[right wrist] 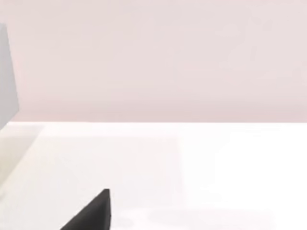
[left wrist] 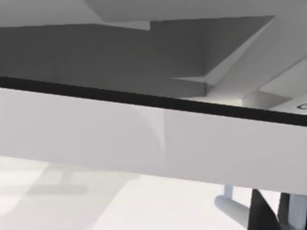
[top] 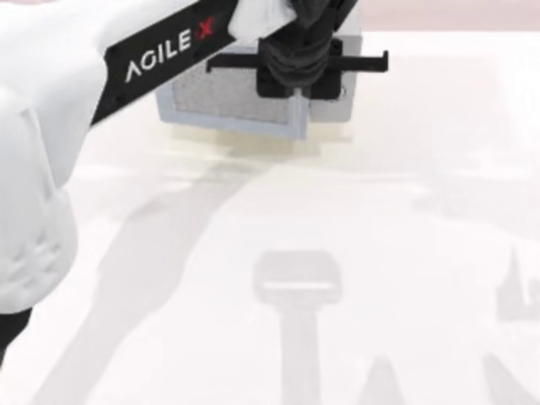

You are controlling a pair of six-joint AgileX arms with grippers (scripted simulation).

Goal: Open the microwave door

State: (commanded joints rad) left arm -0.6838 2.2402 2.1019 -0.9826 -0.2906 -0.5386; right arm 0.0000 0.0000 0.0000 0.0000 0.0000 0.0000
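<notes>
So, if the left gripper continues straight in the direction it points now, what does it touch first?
Most likely the microwave door: the left gripper is already at the door's right edge, on the microwave. Depth is unclear, so contact cannot be confirmed.

Rendered simulation of a tabletop workcell, not a furnished room. A plain, pale table [top: 396, 253] fills the top view and meets a flat, featureless pinkish wall [right wrist: 158, 57] in the right wrist view. Just beneath the left gripper [top: 297, 83], at the table's far edge, stands a small grey microwave [top: 253, 105], perhaps a kitchen reference. The white arm [top: 59, 93] is lettered AGILE X.
</notes>
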